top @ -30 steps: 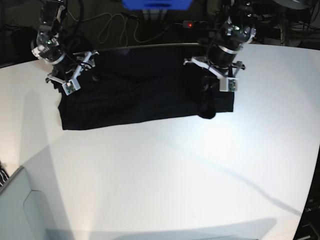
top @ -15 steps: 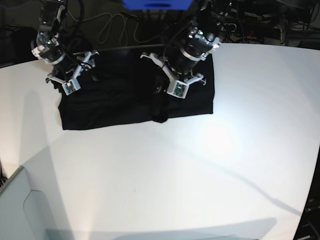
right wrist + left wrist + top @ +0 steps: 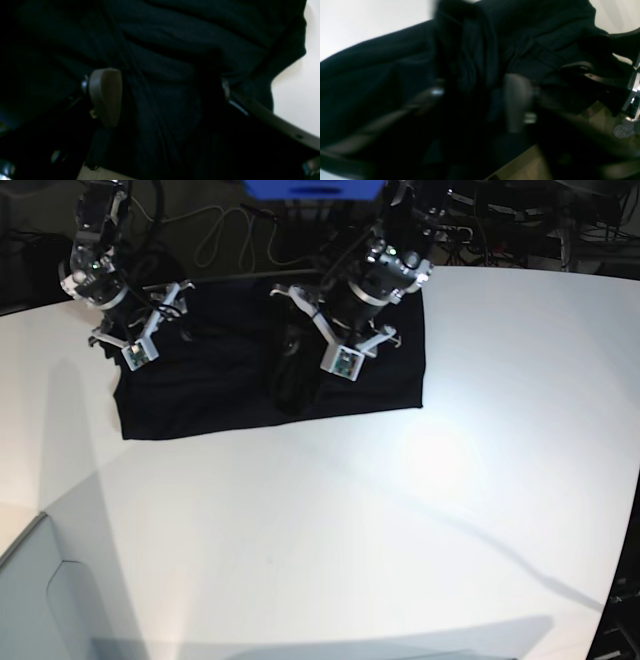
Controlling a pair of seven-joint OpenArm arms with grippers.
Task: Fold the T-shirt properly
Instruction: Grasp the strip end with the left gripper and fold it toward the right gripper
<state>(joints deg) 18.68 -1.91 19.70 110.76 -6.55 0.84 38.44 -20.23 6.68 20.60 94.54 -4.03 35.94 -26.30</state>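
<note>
Base view high overhead, wrist views close, all sharing T-shirt (image 3: pixel 210 390)

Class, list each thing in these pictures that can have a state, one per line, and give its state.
T-shirt: partly folded, one side drawn in over the middle, flat on the table.
Left pincer: over the shirt's middle at a bunched fold; grip unclear.
Right pincer: open, fingers wide apart over the cloth.
Table: white, bearing the shirt at its far edge.
</note>
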